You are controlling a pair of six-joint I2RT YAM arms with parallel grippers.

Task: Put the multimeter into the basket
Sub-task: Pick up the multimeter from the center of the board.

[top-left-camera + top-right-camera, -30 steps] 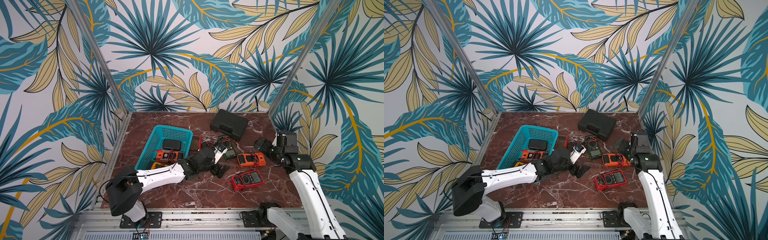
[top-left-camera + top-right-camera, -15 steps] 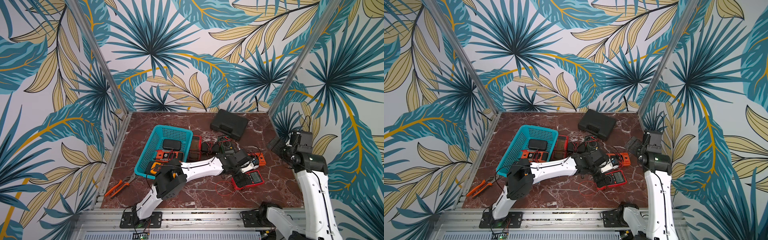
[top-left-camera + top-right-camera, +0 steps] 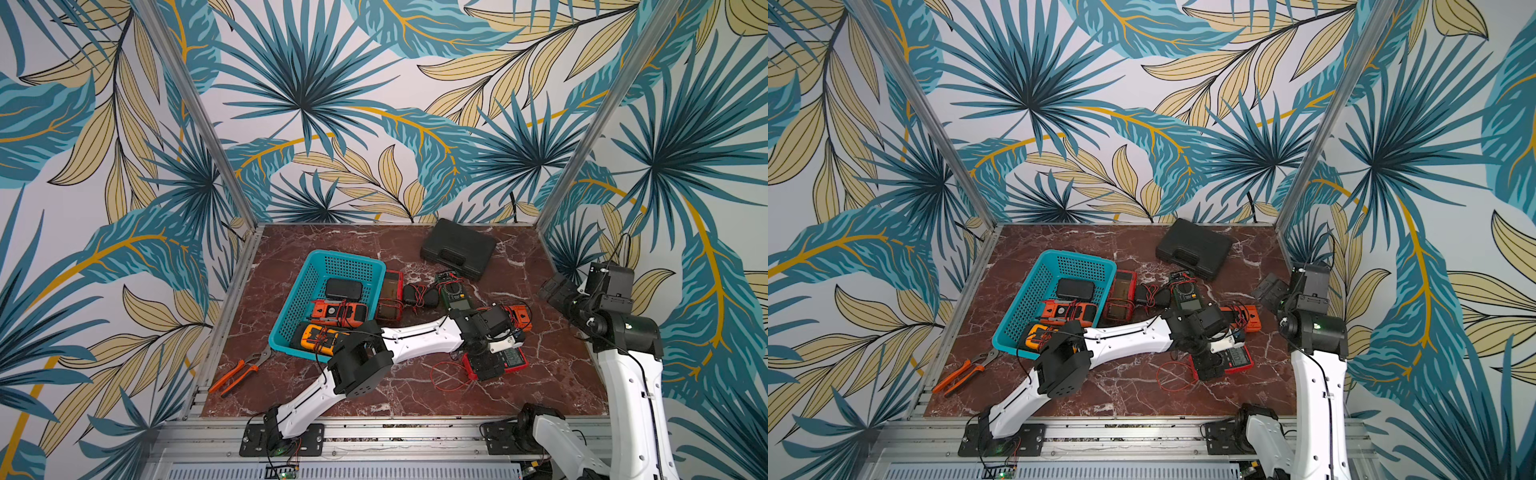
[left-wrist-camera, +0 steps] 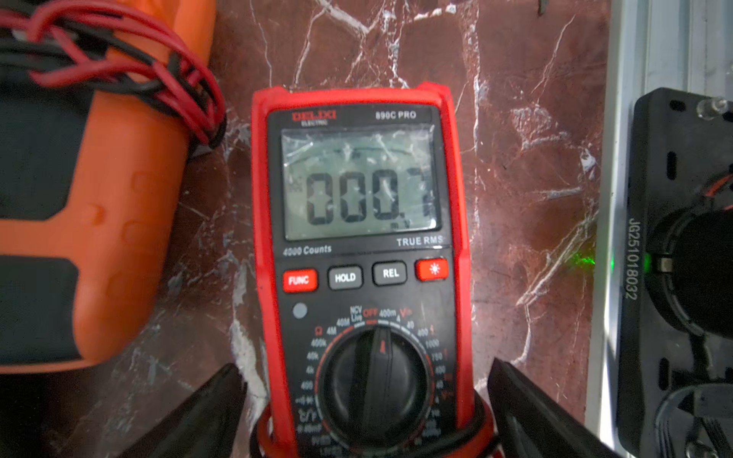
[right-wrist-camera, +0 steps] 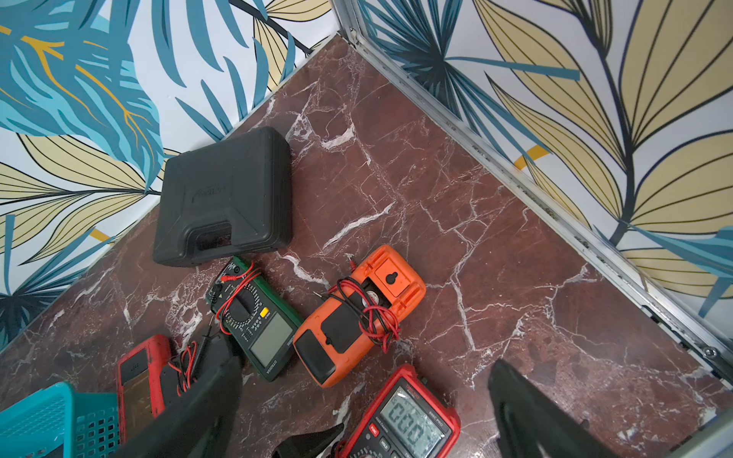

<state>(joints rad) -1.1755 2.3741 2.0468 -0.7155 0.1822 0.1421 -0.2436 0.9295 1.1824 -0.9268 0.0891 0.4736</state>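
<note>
Red multimeter [image 4: 361, 253] lying face-up, teal mesh basket [image 3: 297, 309] upright, well apart

Teal-blue basket [image 3: 308, 286] with a perforated mesh pattern; red-cased multimeter [image 4: 359, 246], black face, grey display; orange multimeter [image 5: 349, 329] wrapped in red and black leads [image 5: 375, 317]; dark green multimeter [image 5: 273, 341]; black case [image 5: 226, 190]; maroon marble tabletop [image 3: 540, 386] veined white; pale walls [image 3: 374, 104] printed with teal and beige leaves

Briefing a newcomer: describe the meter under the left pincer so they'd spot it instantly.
From the teal basket, follow the left arm to its open pincer. The red meter lies face up between its fingers. Unlike the face-down orange meter and blank green meter nearby, its screen shows digits.
</note>
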